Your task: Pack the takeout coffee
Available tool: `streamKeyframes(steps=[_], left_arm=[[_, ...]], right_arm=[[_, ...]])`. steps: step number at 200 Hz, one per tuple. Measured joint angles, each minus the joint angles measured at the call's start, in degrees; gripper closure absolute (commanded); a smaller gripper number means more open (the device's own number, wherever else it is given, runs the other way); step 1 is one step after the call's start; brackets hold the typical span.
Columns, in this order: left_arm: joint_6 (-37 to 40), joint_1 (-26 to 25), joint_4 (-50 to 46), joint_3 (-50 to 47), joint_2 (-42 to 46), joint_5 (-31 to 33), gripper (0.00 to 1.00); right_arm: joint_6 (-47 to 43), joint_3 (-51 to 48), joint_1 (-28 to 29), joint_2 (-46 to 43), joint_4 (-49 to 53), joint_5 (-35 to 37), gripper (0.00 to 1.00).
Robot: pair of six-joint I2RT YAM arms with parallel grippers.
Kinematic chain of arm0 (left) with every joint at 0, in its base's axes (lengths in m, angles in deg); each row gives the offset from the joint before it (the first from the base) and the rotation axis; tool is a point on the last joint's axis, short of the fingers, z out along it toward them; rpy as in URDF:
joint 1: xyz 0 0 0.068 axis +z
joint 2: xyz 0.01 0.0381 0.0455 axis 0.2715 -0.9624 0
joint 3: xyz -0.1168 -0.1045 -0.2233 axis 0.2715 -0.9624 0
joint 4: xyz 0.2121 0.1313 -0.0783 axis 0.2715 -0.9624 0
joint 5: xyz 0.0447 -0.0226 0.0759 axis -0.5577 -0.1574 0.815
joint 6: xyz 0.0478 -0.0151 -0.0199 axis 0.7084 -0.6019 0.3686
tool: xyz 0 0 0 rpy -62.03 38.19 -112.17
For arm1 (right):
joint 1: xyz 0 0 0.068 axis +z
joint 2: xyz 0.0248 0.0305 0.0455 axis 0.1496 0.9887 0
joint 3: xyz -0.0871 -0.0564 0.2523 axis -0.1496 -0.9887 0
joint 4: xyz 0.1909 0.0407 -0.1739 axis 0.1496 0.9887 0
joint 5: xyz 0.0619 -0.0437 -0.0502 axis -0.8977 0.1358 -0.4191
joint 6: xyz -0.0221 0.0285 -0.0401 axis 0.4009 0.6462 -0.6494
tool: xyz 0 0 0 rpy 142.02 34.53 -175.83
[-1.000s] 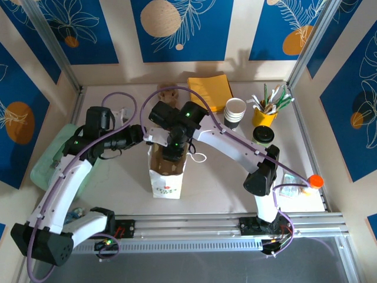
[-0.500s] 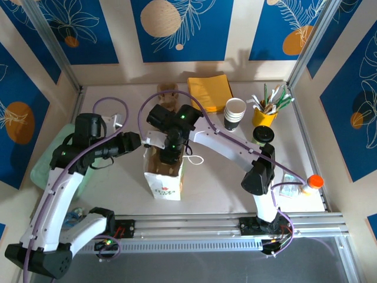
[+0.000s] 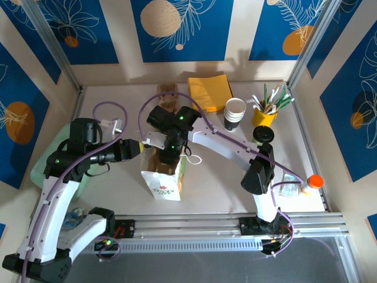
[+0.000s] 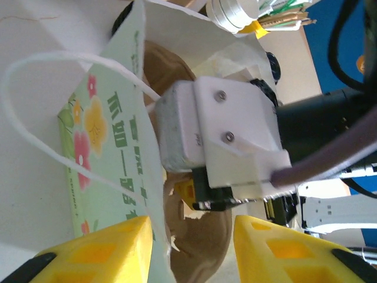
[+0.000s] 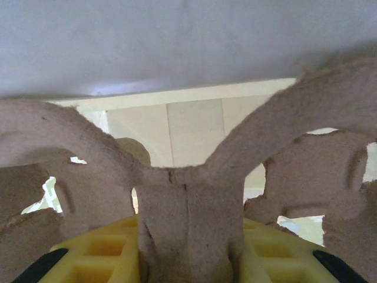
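The takeout coffee cups (image 3: 235, 112) stand nested at the back right, white with dark lower parts; their rims also show in the left wrist view as takeout coffee cups (image 4: 231, 12). A white flowered paper bag (image 3: 163, 180) stands mid-table. My right gripper (image 3: 172, 153) reaches into its mouth. In the right wrist view my right gripper (image 5: 189, 239) is shut on the middle ridge of the brown pulp carrier tray (image 5: 188, 194). My left gripper (image 3: 139, 148) is at the bag's left rim. There my left gripper (image 4: 191, 239) is open and just short of the bag, with nothing between its fingers.
A black lid (image 3: 263, 135) and a yellow cup of utensils (image 3: 265, 113) sit right of the cups. Yellow napkins (image 3: 210, 91) lie at the back. An orange-capped bottle (image 3: 313, 183) is at the right front, a green pad (image 3: 42, 162) far left.
The left arm has moved a little toward the front and the bag has leaned a little to the left. The right gripper stays in the bag mouth with the tray.
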Motion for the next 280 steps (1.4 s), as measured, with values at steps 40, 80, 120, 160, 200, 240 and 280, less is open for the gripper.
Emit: streamKeyframes(steps=[40,80,120,160,200,240,280], left_arm=[[1.1,-3.5,-1.1,0.0,0.0,2.2,0.59],[1.5,-8.5,-1.4,0.0,-1.3,8.2,0.65],[1.8,-10.3,-1.4,0.0,-2.6,13.7,0.72],[1.7,-12.2,-0.3,-0.3,-3.8,15.2,0.74],[1.8,-12.6,1.0,-0.4,-4.4,15.9,0.87],[1.9,-12.6,0.9,-0.3,-5.0,17.8,0.97],[1.9,-12.7,0.7,1.0,-6.4,19.5,0.99]], right_arm=[[0.0,-0.2,-0.3,-0.1,-0.7,-0.2,0.69],[0.2,-1.6,-0.3,-0.1,-1.2,-0.2,0.69],[0.3,-2.6,-0.4,-0.8,-1.9,-0.2,0.69],[0.7,-3.9,-0.7,-1.7,-2.5,-0.2,0.69],[0.9,-5.4,-1.0,-2.5,-3.7,-0.4,0.69],[0.9,-7.3,-1.4,-3.1,-4.6,-0.4,0.69],[0.9,-8.7,-2.0,-3.1,-5.1,-0.4,0.69]])
